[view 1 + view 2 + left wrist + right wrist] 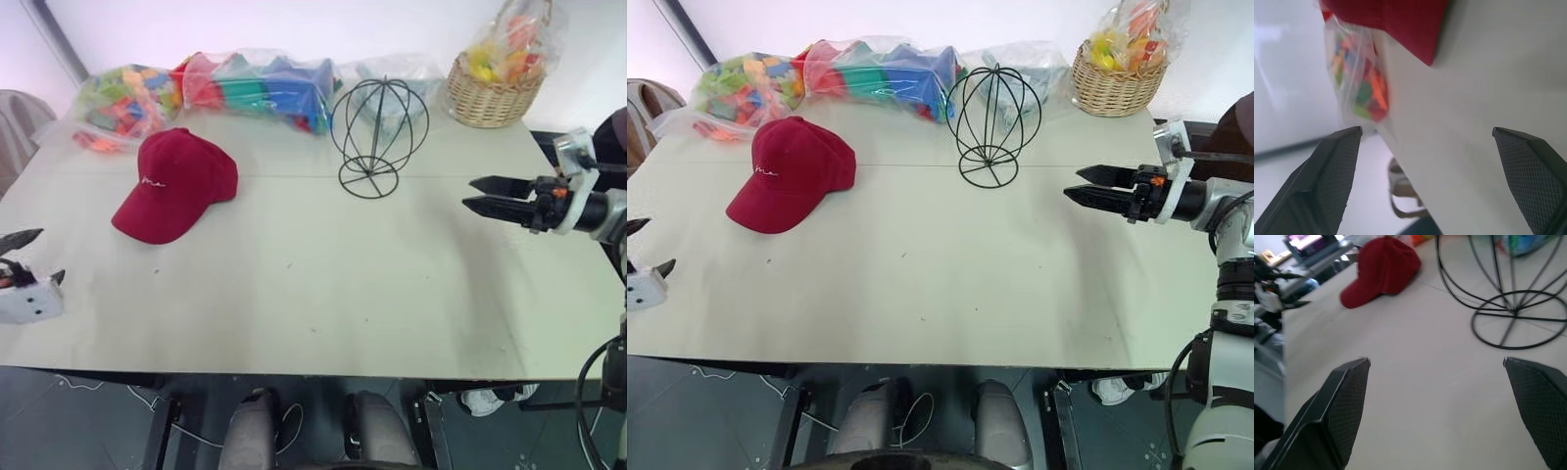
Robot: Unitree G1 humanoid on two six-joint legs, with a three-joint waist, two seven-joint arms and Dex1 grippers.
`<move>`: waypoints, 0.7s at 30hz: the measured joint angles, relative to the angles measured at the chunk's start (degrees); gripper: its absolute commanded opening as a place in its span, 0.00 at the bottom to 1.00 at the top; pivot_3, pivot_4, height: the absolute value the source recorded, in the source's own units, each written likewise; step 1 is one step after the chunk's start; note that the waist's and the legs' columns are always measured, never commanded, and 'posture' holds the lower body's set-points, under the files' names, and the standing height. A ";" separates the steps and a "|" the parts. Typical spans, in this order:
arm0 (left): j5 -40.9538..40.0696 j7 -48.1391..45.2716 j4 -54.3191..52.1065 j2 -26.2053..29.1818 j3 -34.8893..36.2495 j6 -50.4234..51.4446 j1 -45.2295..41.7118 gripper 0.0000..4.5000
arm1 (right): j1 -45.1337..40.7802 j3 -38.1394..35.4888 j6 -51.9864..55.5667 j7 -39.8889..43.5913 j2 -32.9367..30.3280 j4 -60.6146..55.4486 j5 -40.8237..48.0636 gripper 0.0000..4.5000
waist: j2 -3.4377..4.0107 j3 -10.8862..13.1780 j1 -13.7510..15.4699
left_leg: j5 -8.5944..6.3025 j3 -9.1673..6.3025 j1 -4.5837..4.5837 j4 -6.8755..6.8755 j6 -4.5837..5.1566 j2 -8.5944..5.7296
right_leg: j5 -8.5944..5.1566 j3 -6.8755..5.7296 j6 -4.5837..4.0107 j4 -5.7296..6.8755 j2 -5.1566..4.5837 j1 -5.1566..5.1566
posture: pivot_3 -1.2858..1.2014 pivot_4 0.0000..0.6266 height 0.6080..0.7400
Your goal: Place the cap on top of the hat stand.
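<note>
Cap: your cap (174, 183) sits flat on the table (323, 294) at about 10 o'clock from the table's middle, crown toward the far edge, brim pointing toward the near-left corner.
Hat stand: the wire hat stand (377, 137) is upright at about 1 o'clock, well apart from the cap and bare on top.
Left gripper: your left gripper (29, 259) is at the table's near-left edge, about 8 o'clock, with its fingers spread wide and nothing between them.
Right gripper: your right gripper (482, 194) hangs over the right side at about 3 o'clock, fingers parted and empty, aimed across toward the stand.
Key relation: the cap lies ahead of the left gripper and toward the middle, brim end closest; the left arm looks clearly nearer, so expect it to make the pick.
Long axis: brim to crown runs diagonally, near-left to far-right.
Basket: the wicker basket (493, 83) in the far-right corner holds wrapped, bright items.
Bags: clear bags (235, 83) along the far edge hold coloured blocks.
</note>
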 measured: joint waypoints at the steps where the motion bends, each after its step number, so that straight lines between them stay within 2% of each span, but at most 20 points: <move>1: 3.46 4.74 1.30 0.39 -2.97 -0.19 -1.74 0.99 | 1.58 -0.43 1.83 0.23 -0.23 -3.19 1.50 1.00 | -0.01 0.00 0.17 | 0.00 -0.02 0.00 0.00 0.00 0.00 | 0.00 0.00 0.00 0.02 0.01 -0.01 | 0.52 0.24 1.00; 3: 9.52 12.87 3.56 0.67 -8.59 0.09 -5.30 0.99 | 4.24 -0.83 5.15 0.60 -0.53 -7.95 3.97 1.00 | -0.01 0.00 0.39 | 0.00 -0.02 0.00 0.02 0.00 0.00 | 0.00 -0.01 0.01 0.06 0.01 0.00 | 0.52 0.24 1.00; 6: 14.85 20.08 7.72 0.64 -15.25 1.33 -10.95 0.99 | 7.81 -1.54 9.42 0.43 -1.72 -14.17 6.78 1.00 | -0.02 -0.01 0.49 | 0.00 -0.01 -0.03 0.10 0.00 -0.02 | 0.03 0.00 0.05 0.08 0.00 -0.01 | 0.52 0.24 1.00; 13: 19.48 27.35 15.01 -1.67 -25.49 4.70 -23.83 0.99 | 9.34 -4.28 15.68 -4.21 -2.57 -27.04 13.40 1.00 | -0.05 -0.03 0.37 | 0.00 -0.03 -0.02 0.13 0.00 -0.02 | 0.03 0.00 0.08 0.15 0.01 -0.01 | 0.52 0.24 1.00; 21: 21.79 31.07 18.13 -5.38 -33.84 6.06 -31.42 0.99 | 10.10 -4.72 16.13 -7.33 -2.61 -28.00 14.65 1.00 | -0.11 -0.04 0.51 | 0.01 -0.03 -0.04 0.18 0.00 -0.04 | 0.03 0.00 0.08 0.18 0.02 0.00 | 0.52 0.24 1.00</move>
